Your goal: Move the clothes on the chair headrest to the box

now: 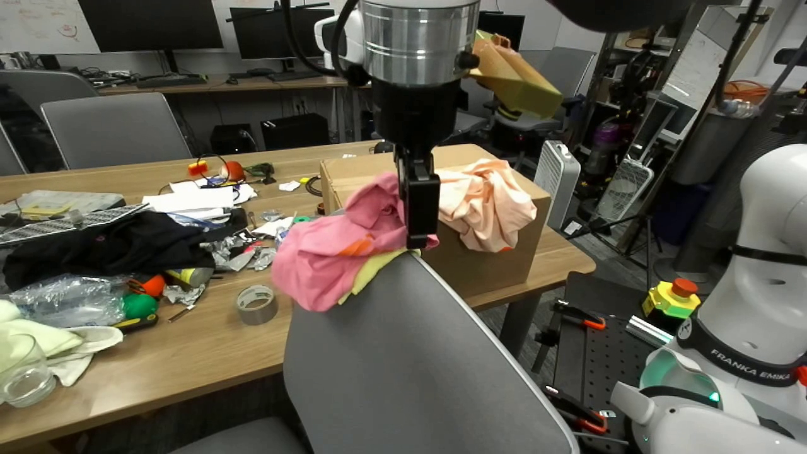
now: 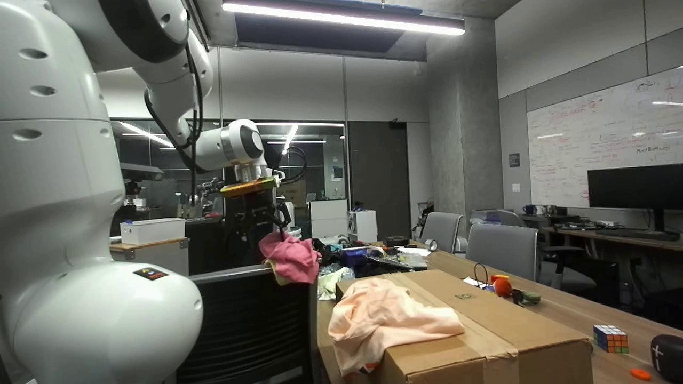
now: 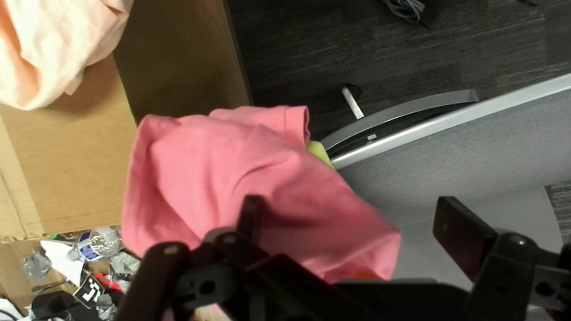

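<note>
Counter [image 1: 202, 347]: near long edge, as seen in an exterior view, is the line to cross; drop zone is by its near right corner. Chair [image 1: 429, 359] stands at that edge; keep its rim out of the pinch or it'll likely drag. Box [image 1: 485, 271] sits at the corner, near side draped with a peach shirt [image 1: 488, 202]; I'd aim for the bare cardboard behind, away from the near edge. Pink shirt [image 1: 328, 252] is the job: over one end of the chair's top rim, by the near edge. Claw [image 3: 357, 227] is spread wide, nothing gripped that I can see; one jaw over the shirt's middle, the other past the cloth over the chair's grey panel. Touching or not: can't tell. Best: shift to straddle a thick fold, stop short of the rim, close fully, lift straight until the hem clears the chair, cross to the corner, release low.

Lie of the pink shirt: long axis slants across the rim, not along it; in the wrist view one end points toward the box, the other out over the grey panel. Crumpled, no collar showing, so neck direction unknown. A hemmed opening, maybe a sleeve, faces the rim side. Yellow cloth [image 1: 372, 272] peeks out under the pink; separate or lining, can't tell. Might stay behind on the lift.
</note>
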You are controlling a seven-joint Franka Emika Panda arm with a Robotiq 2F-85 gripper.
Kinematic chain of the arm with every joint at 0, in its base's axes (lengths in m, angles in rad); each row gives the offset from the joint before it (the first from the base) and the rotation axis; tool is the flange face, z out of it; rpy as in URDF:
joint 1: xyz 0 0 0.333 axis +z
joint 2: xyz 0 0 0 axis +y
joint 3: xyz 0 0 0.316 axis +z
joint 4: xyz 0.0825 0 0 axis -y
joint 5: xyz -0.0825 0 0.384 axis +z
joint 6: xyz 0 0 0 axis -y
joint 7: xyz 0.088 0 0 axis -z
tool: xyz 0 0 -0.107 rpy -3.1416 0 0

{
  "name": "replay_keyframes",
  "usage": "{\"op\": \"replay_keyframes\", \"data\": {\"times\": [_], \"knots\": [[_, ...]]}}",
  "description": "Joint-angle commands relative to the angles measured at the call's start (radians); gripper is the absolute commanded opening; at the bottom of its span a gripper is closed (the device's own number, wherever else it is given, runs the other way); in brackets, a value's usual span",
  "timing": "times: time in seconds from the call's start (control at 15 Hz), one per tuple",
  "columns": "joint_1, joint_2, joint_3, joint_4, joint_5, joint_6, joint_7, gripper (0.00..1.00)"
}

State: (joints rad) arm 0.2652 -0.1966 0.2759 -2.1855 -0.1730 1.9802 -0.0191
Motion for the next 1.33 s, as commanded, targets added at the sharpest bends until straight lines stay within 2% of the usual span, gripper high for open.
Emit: {"op": "replay_keyframes", "data": {"times": [0.0,0.07,0.67,0.8,1.27], "knots": [[-0.005,0.031,0.013,0.031,-0.031,-0.018,0.032,0.91],[-0.005,0.034,0.013,0.031,-0.032,-0.020,0.034,0.74],[-0.006,0.023,0.009,0.017,-0.043,-0.005,0.061,0.05],[-0.007,0.015,0.009,0.013,-0.044,-0.001,0.072,0.00],[-0.007,-0.104,0.024,0.018,-0.116,-0.013,0.152,0.01]]}}
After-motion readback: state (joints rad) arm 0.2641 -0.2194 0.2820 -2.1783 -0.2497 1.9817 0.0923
